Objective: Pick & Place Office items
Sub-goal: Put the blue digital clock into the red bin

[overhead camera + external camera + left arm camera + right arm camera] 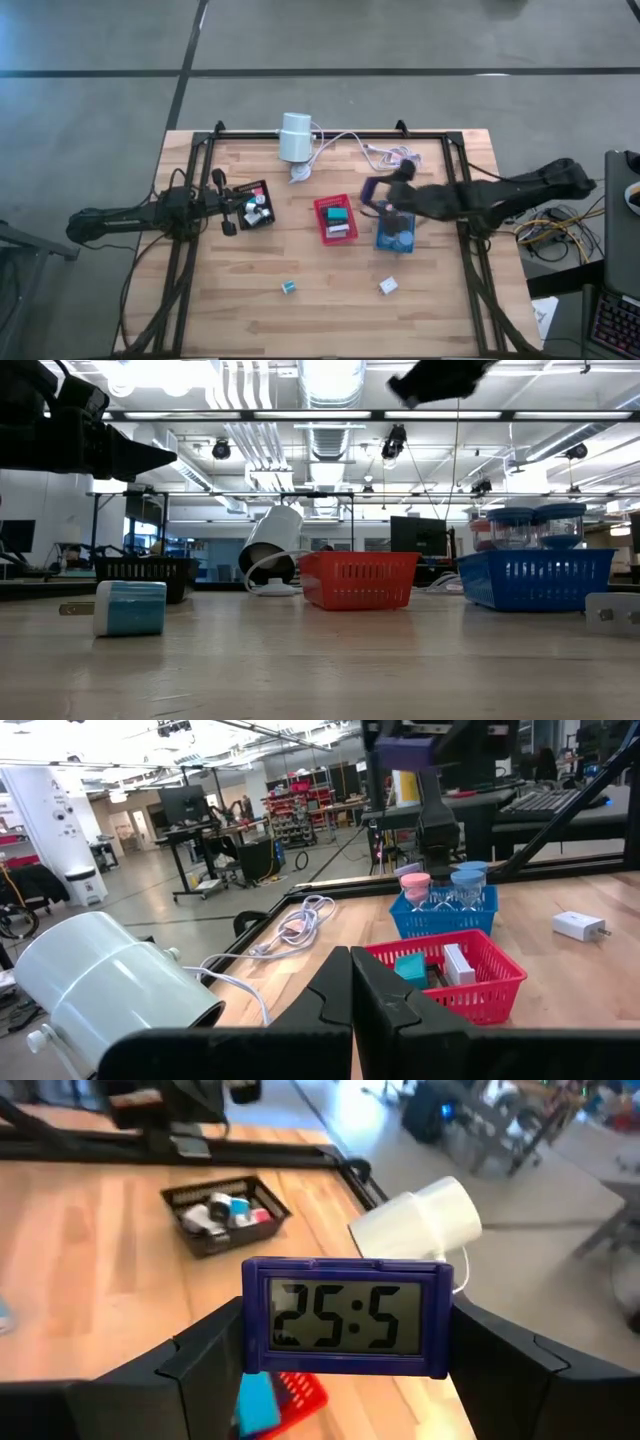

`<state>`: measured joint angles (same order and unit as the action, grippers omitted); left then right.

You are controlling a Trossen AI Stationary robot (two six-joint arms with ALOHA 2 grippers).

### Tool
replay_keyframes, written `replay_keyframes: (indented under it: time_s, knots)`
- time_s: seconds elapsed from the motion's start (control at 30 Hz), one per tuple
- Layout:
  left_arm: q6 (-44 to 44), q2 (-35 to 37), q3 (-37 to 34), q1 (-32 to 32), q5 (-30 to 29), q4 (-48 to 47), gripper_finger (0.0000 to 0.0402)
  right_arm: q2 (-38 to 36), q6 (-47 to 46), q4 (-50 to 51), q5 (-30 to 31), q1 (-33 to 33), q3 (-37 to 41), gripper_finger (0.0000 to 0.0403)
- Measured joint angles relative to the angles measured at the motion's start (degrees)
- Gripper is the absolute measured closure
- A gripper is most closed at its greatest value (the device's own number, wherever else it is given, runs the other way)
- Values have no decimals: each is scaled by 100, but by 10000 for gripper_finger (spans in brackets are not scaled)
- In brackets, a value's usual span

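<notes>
My right gripper (378,196) is shut on a small purple digital clock (345,1318) with a grey display, held in the air over the gap between the red tray (336,218) and the blue tray (397,232). The clock also shows in the left wrist view (410,750). My left gripper (350,1005) is shut and empty beside the black tray (256,205). A teal block (288,287) and a white block (388,286) lie flat on the bare table near the front edge. My right gripper pinches the clock between its two fingers, one on each short end (250,1320). The fingers reach out toward the table's left side and lie across the clock's length. The clock is lifted clear of the table and trays, its display facing the wrist.
A white cylinder (296,137) with white cables (375,150) lies at the far edge. The red tray holds teal and white pieces (430,967), the blue tray sand timers (440,885), and the black tray small pieces (225,1210). Black frame rails (190,200) run along the table's sides.
</notes>
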<state>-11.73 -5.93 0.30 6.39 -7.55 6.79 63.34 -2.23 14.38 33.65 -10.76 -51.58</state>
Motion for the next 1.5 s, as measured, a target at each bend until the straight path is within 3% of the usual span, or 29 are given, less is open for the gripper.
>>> replay_keyframes:
  time_s: [0.3, 0.6, 0.93, 1.5]
  knots:
    - [0, -1, 0, 1, 0, 0, 401, 2185, 222, 262, -1807, 1061, -1306, 123]
    - [-1, -1, 0, 1, -1, -8, 401, 3792, 66, 1082, -2737, 1525, -2342, 121]
    - [-2, -1, 0, 1, -1, -9, 401, 4401, 631, 1717, -3505, 1652, -2797, 121]
    - [-2, -13, 0, 0, -1, -22, 401, 4730, 688, 1647, -3519, 1670, -2770, 119]
